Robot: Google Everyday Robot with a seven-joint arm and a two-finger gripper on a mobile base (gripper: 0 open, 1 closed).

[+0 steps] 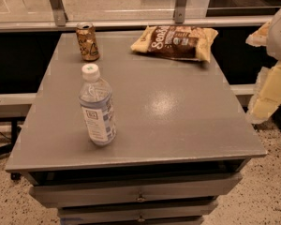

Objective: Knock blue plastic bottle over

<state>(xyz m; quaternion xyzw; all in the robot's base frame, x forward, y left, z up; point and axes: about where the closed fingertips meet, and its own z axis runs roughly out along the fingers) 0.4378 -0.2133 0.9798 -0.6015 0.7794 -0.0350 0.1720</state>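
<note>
The blue plastic bottle (97, 108) stands upright on the front left part of the grey table (178, 121). It is clear and bluish, with a white screw cap and a pale label with a small dark square logo. My gripper (270, 92) shows as a pale cream shape at the right edge of the view, beyond the table's right side and far from the bottle. It touches nothing on the table.
A brown-gold drink can (87, 41) stands at the table's back left, behind the bottle. A yellow and brown snack bag (175, 42) lies at the back right. Drawers (140, 196) sit under the tabletop. A railing runs behind the table.
</note>
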